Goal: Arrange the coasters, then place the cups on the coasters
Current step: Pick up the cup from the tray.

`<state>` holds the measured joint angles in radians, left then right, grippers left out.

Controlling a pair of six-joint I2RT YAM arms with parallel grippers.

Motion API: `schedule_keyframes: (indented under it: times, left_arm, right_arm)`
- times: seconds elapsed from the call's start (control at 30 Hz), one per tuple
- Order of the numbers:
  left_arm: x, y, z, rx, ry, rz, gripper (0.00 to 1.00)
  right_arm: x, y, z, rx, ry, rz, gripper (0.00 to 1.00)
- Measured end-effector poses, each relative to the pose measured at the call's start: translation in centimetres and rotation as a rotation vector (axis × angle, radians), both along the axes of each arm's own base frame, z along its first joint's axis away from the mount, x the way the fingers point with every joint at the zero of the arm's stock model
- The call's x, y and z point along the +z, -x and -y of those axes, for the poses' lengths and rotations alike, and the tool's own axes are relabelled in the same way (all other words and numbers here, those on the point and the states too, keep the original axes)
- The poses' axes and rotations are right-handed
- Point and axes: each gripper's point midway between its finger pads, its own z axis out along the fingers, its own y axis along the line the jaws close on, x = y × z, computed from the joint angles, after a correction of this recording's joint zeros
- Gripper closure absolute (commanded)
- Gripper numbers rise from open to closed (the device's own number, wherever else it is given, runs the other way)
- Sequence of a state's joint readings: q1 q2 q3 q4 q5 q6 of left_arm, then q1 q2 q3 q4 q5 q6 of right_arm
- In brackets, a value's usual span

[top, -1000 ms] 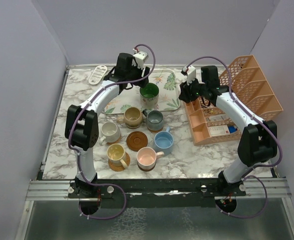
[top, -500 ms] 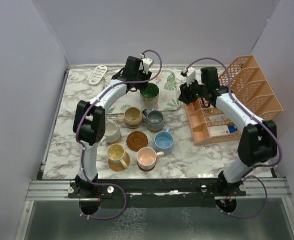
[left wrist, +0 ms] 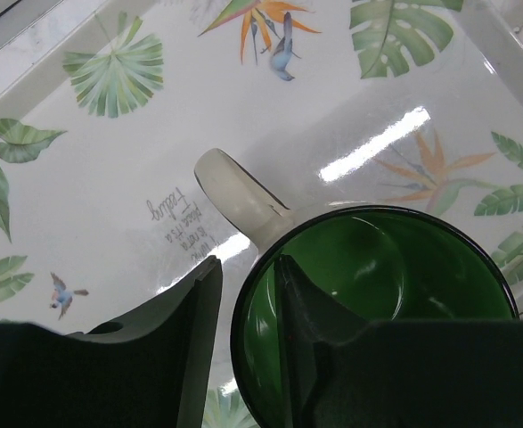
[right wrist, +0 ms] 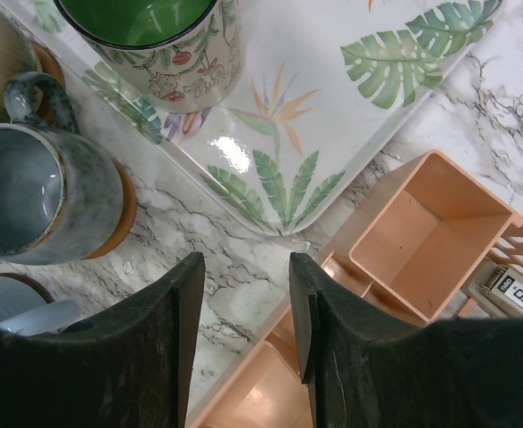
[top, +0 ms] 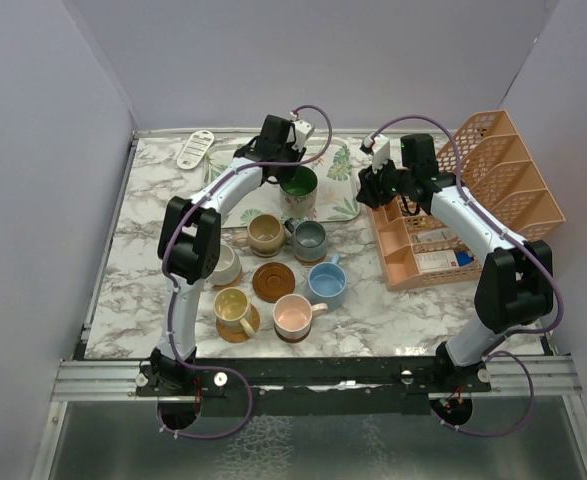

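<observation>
A cup with a green inside [top: 298, 190] [left wrist: 395, 267] stands on the leaf-patterned tray [top: 338, 165], its white handle [left wrist: 234, 192] pointing away. My left gripper [top: 285, 172] [left wrist: 248, 267] straddles its rim, one finger inside against the wall, the other outside with a sliver of gap, so it is open. My right gripper [top: 373, 190] [right wrist: 248, 267] hangs open and empty over the marble beside the rack. The tan [top: 265, 232], grey-blue [top: 308, 237] [right wrist: 29, 201], light blue [top: 327, 284], pink [top: 293, 315], yellow [top: 232, 305] and cream [top: 220, 263] cups sit on coasters. One dark brown coaster [top: 273, 281] lies bare between them.
An orange mesh file rack [top: 493, 190] [right wrist: 421, 223] stands at the right, close under my right arm. A white perforated object [top: 195, 148] lies at the back left. Grey walls enclose the marble table.
My left arm has come down over the green cup and its jaws have narrowed around the rim. The right arm has not moved.
</observation>
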<state>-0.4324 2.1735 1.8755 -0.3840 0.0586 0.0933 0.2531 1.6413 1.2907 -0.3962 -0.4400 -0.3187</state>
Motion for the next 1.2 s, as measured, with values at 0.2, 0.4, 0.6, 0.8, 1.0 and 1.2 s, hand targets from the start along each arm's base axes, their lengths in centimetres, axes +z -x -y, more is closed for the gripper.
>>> schedule_keyframes:
  times: [0.2,0.4,0.6,0.8,1.0,1.2]
  left_arm:
    - [-0.3,-0.3,0.1,-0.006,-0.016,-0.006,0.75]
    - [-0.4,-0.5,0.1,-0.012,-0.030,-0.009,0.84]
    - [-0.2,-0.9,0.2,-0.021,-0.037,-0.002,1.00]
    - [0.8,-1.3,0.3,-0.038,-0.053,0.015,1.00]
    - [2.7,-1.9,0.1,-0.038,-0.075,0.054,1.00]
    - [4.9,-2.4,-0.3,-0.030,-0.073,0.094,1.00]
  right_arm:
    - [0.0,0.1,-0.1,0.005,-0.004,-0.001,0.56]
    - [0.0,0.1,-0.2,0.009,-0.006,-0.002,0.56]
    - [-0.1,0.2,-0.2,0.013,-0.008,-0.005,0.56]
    - [-0.2,0.3,-0.2,0.014,-0.008,-0.007,0.56]
    - [-0.2,0.3,-0.2,0.014,-0.008,-0.008,0.56]
    - [-0.2,0.3,-0.2,0.014,-0.008,-0.008,0.56]
